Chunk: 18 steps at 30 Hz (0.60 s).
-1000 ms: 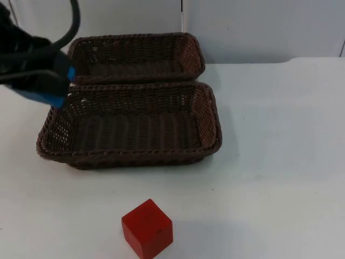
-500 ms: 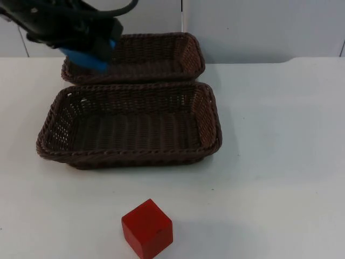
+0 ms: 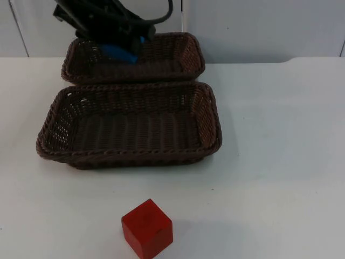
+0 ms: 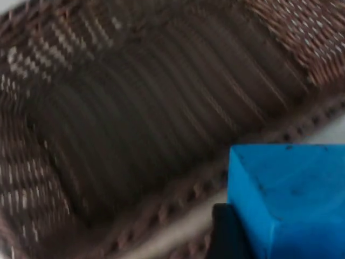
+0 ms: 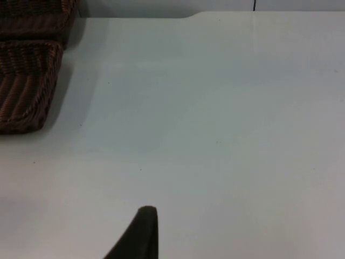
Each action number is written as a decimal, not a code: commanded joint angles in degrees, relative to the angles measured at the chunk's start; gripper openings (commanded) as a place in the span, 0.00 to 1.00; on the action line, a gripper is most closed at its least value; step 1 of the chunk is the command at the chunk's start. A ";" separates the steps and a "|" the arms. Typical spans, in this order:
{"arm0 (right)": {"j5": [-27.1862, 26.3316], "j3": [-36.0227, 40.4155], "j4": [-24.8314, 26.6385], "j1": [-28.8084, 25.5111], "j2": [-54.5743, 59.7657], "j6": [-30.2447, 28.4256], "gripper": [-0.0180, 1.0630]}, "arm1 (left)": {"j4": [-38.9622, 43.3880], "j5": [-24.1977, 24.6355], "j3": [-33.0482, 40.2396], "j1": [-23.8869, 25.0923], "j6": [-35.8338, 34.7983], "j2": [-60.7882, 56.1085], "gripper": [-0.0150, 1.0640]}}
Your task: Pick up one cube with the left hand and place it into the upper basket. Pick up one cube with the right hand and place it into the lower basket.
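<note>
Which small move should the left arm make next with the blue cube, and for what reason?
Probably lower a little and open. The left gripper holds the blue cube above the upper basket, whose floor lies under it in the left wrist view, so release looks right. The red cube waits on the table for the right gripper.

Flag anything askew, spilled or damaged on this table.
Nothing stands out. Both baskets sit level and intact: upper basket, lower basket. The left gripper holds the blue cube over the upper one; the red cube rests untouched.
</note>
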 commanded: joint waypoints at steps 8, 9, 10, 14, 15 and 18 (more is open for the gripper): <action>-0.36 0.13 -0.42 -0.35 -0.17 -0.27 0.99 | -3.85 0.13 -16.11 4.85 -1.02 11.91 0.01; -0.36 0.13 -0.42 -0.35 -0.17 -0.27 0.99 | -4.86 0.35 -18.21 5.51 -1.02 13.38 0.01; -0.36 0.13 -0.42 -0.35 -0.17 -0.27 0.99 | -4.86 0.35 -18.21 5.51 -1.02 13.38 0.01; -0.36 0.13 -0.42 -0.35 -0.17 -0.27 0.99 | -5.34 0.48 -25.52 7.20 -1.02 19.69 0.01; -0.36 0.13 -0.42 -0.35 -0.17 -0.27 0.99 | -5.34 0.48 -25.52 7.20 -1.02 19.69 0.01; -0.36 0.13 -0.42 -0.35 -0.17 -0.27 0.99 | -5.21 0.48 -29.38 7.41 -1.02 23.08 0.01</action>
